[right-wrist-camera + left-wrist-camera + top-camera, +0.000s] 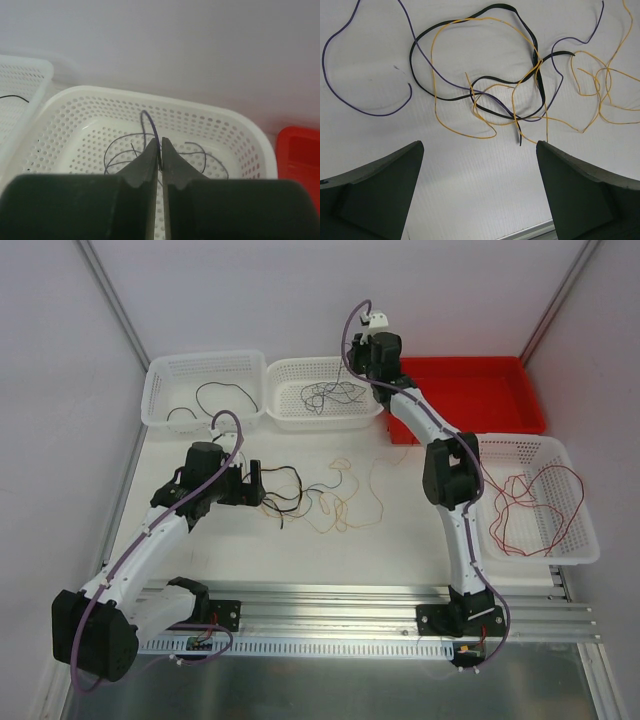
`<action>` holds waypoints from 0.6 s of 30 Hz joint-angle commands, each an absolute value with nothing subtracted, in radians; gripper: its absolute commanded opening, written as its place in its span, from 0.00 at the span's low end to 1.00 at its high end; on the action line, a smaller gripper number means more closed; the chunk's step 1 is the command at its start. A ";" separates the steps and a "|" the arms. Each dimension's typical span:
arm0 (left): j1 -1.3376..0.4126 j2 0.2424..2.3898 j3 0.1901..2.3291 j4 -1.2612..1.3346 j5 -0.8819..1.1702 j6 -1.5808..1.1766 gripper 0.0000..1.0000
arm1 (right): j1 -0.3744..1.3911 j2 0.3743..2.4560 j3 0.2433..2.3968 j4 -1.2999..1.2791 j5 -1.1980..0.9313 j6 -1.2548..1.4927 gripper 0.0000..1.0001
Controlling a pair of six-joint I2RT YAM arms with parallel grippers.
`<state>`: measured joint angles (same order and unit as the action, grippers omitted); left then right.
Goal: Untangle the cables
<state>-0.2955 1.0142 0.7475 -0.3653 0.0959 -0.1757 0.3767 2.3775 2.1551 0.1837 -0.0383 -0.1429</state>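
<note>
A tangle of black (421,39), yellow (435,102) and purple (351,107) cables lies on the white table; in the top view it sits at the middle (320,495). My left gripper (479,145) is open and empty, well above the table just short of the tangle, and shows in the top view (252,483) at the tangle's left end. My right gripper (161,150) is shut on a purple cable (150,122) that loops up from the middle white basket (150,97). In the top view it (372,345) hangs high over that basket (290,368).
A white basket (160,390) at the back left holds a black cable (225,390). The middle basket holds more purple cables (330,395). A red bin (470,390) stands at the back right. A white basket (580,530) on the right holds red cables (520,505).
</note>
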 commanded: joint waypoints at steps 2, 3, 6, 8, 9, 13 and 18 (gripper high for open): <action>-0.302 1.014 0.746 -0.370 0.083 -0.186 0.97 | 0.362 2.393 2.151 0.170 -0.032 -0.005 0.14; -0.302 1.015 0.747 -0.370 0.084 -0.189 0.97 | 0.361 2.385 2.116 0.176 -0.032 0.021 0.16; -0.302 1.016 0.747 -0.373 0.087 -0.189 0.96 | 0.354 2.361 2.083 0.146 -0.029 0.043 0.33; -0.302 1.014 0.747 -0.373 0.087 -0.189 0.97 | 0.350 2.333 2.077 0.123 -0.028 0.029 0.41; -0.302 1.012 0.747 -0.376 0.087 -0.189 0.97 | 0.351 2.320 2.072 0.104 -0.028 0.020 0.45; -0.302 1.006 0.747 -0.377 0.080 -0.192 0.96 | 0.348 2.232 2.033 0.051 -0.006 -0.037 0.67; -0.302 1.002 0.750 -0.379 0.071 -0.202 0.97 | 0.351 2.067 1.953 -0.053 -0.020 -0.113 0.82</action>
<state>-0.2955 1.0145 0.7471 -0.3676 0.0944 -0.1913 0.3492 2.2726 1.9705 -0.0128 -0.0147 -0.0517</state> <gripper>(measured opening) 0.967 0.806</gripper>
